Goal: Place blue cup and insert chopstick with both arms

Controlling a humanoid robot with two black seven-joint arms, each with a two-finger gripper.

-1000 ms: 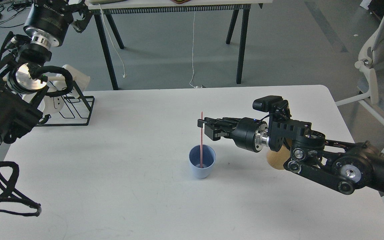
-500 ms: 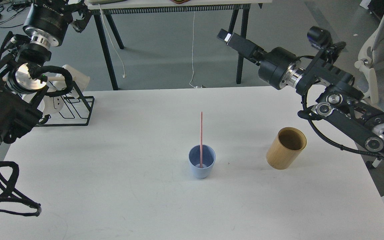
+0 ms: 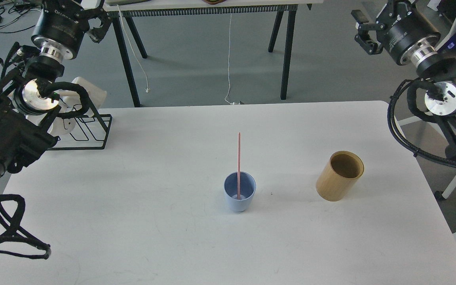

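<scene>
Blue cup stands upright near mid-worktop, w/ the pink chopstick inside it, long axis close to vertical, tip resting on the cup floor. Tan bamboo holder sits to the cup's right, well apart, looks empty. Wire rack w/ white mugs at far left edge. Both arms are raised and far from the cup: left end effector up at top left, right end effector at top right; cup lies down and inward from each, roughly equidistant. Right one appears released, holding nothing; left too dark to tell, can't say. Judgement: insertion looks done, no further reach needed.
</scene>
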